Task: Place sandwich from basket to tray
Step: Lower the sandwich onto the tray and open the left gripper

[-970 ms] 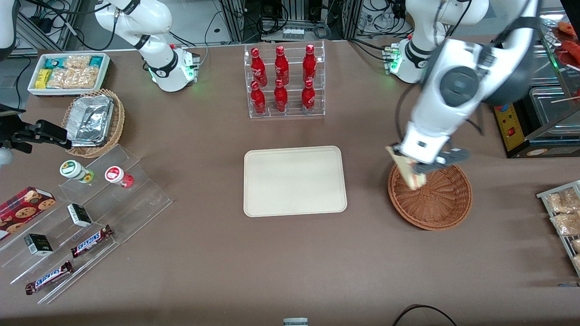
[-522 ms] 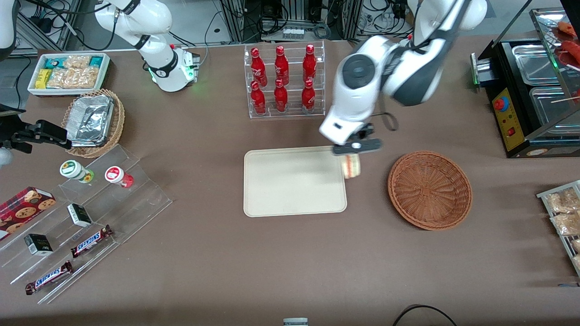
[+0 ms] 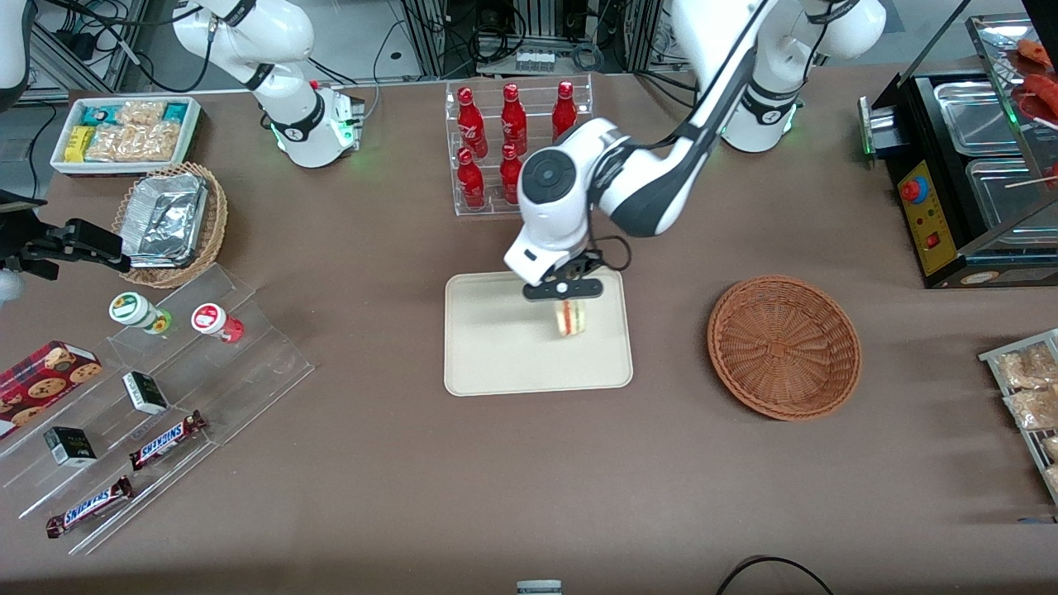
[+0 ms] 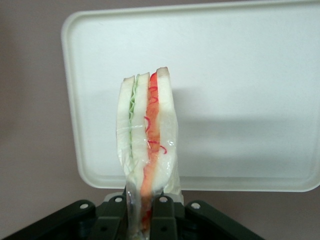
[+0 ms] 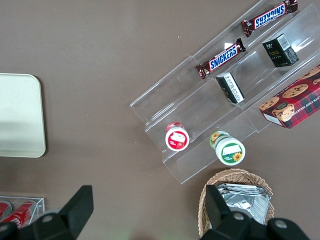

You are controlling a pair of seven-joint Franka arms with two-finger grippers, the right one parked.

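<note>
Near the middle of the front view, the left gripper (image 3: 564, 291) hangs above the cream-beige tray (image 3: 488, 347), its fingers (image 4: 161, 220) clamped on the sandwich (image 3: 570, 317). The wedge dangles below the jaws over the tray's half nearer the wicker basket (image 3: 783, 347), which sits at centre right with nothing in it. The wrist view shows the sandwich (image 4: 146, 150) held upright, cut edge facing the camera, green layer beside red-orange filling, with the tray (image 4: 240, 60) underneath. A rack of red bottles (image 3: 496, 149) stands at upper centre.
</note>
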